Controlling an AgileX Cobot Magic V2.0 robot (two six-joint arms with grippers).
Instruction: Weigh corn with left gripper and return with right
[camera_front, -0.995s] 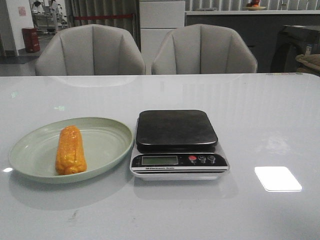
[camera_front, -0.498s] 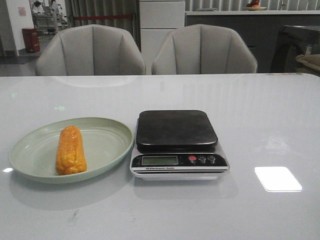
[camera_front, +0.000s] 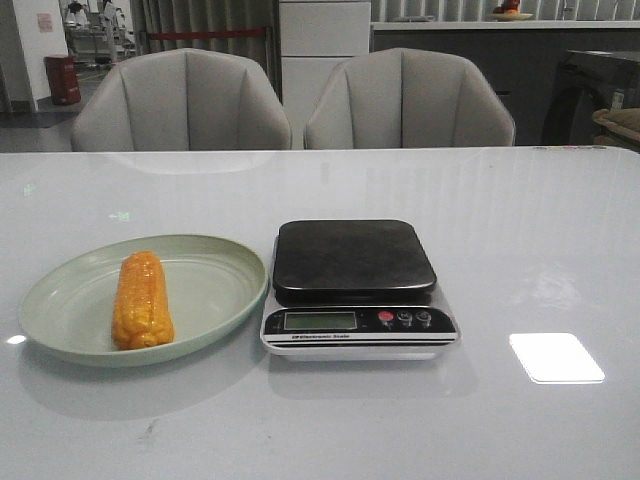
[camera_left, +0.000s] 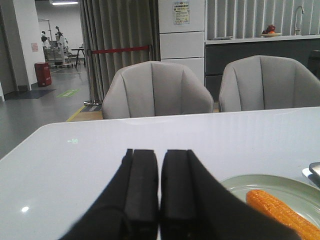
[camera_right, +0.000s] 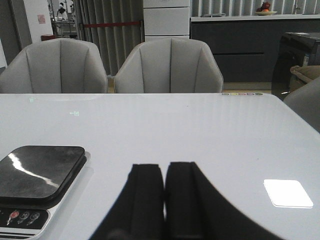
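The orange-yellow corn (camera_front: 141, 300) lies on a pale green plate (camera_front: 215, 285) at the table's left; its tip also shows in the left wrist view (camera_left: 282, 212). A kitchen scale (camera_front: 355, 287) with a bare black platform stands just right of the plate. My left gripper (camera_left: 159, 155) is shut and empty, above the table short of the plate (camera_left: 260, 184), the corn off to its side. My right gripper (camera_right: 164, 167) is shut and empty, beside the scale (camera_right: 40, 172). Neither gripper shows in the front view.
Two grey chairs (camera_front: 185, 100) stand behind the table's far edge. A bright light patch (camera_front: 556, 357) lies on the glossy white table right of the scale.
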